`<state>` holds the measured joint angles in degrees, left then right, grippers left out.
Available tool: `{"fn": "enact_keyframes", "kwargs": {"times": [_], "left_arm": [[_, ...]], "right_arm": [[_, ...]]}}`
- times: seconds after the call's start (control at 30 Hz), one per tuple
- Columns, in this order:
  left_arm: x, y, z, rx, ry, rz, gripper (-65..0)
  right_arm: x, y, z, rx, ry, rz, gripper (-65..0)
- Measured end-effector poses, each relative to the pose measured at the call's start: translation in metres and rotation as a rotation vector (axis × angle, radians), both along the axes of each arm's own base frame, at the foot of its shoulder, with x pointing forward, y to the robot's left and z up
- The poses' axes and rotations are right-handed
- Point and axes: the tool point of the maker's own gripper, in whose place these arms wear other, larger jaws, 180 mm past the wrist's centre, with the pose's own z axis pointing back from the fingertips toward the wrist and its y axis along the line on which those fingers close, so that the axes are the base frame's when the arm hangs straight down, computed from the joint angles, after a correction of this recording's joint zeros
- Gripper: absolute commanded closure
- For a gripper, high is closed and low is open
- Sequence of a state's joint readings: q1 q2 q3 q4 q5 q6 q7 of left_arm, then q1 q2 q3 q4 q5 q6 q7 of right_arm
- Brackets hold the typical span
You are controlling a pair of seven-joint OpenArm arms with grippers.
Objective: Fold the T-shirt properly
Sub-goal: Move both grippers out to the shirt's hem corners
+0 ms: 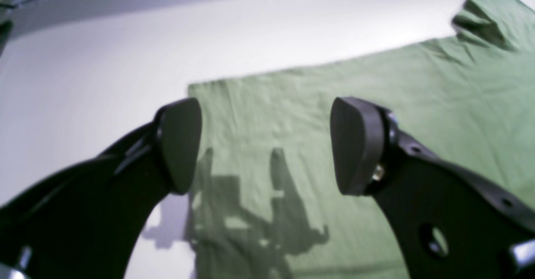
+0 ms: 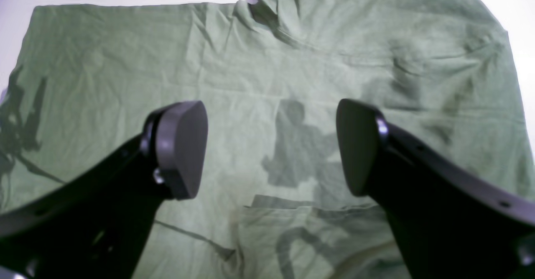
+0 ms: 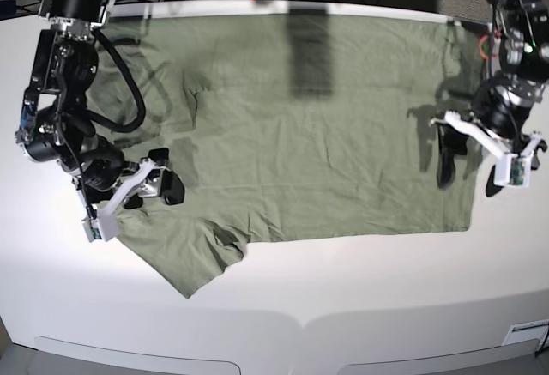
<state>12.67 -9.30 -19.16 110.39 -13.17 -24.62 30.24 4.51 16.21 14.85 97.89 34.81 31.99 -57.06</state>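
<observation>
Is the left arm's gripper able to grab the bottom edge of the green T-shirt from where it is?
Probably yes. The left gripper is open and hovers right over the T-shirt hem, with nothing lying between them.

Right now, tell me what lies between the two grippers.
Only the T-shirt, spread flat on the white table, lies between the left gripper and the right gripper; the base view shows it.
</observation>
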Motion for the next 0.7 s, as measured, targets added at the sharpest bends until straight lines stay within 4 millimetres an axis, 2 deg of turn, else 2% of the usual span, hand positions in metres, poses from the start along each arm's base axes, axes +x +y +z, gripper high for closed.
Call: {"fn": "enact_keyframes", "kwargs": {"times": [0.17,0.27,0.4,0.57,0.7], "left_arm": [[0.032,0.03,-0.01,0.034,0.027,0.024,-45.5],[0.051,0.039,-0.01,0.064,0.029,-0.038,-45.5],[0.066,0.055,-0.015,0.059,0.059,-0.049,-45.5],[0.09,0.068,-0.011,0.001,0.05,-0.024,-45.5],[0.105,0.07,-0.011,-0.031,0.085,-0.017,-45.5]], "right_arm": [[0.004,0.0,0.004,0.002,-0.012,0.0,-47.5],[0.004,0.0,0.004,0.001,-0.013,0.0,-47.5],[0.007,0.005,0.007,0.016,-0.022,0.001,-47.5],[0.007,0.02,0.005,0.06,-0.021,0.004,-47.5],[0.007,0.03,0.004,0.089,-0.021,0.005,-47.5]]}}
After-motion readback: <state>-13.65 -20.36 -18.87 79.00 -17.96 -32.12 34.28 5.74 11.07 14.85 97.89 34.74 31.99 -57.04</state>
